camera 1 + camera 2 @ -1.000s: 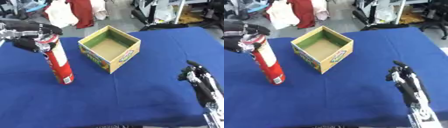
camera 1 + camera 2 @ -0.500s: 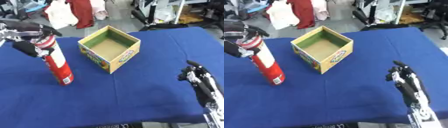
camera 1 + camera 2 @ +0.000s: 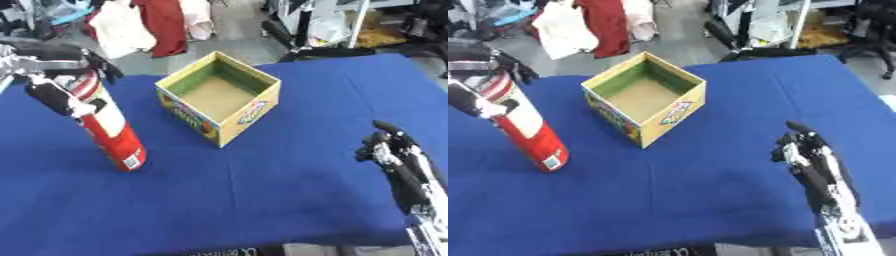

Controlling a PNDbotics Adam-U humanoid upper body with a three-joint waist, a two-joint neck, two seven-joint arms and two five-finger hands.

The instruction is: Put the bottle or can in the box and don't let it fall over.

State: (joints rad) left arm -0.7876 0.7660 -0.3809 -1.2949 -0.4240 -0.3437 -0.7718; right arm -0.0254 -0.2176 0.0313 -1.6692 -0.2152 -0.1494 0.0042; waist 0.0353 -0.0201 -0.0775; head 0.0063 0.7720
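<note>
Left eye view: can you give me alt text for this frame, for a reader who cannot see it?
The left robot hand grips the top of a tall red and white can, tilted on a blue table beside an open, empty cardboard box. The right robot hand idles at lower right.

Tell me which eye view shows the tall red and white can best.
Left eye view: the tall red and white can shows whole, tilted, left hand curled around its top. Right eye view pushes it against the left edge, cropping the hand.

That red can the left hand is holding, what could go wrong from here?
The red can is tall and already tilted, held only near its top by the left hand; its base could slip on the blue cloth. It looks taller than the box, so it might topple inside.
</note>
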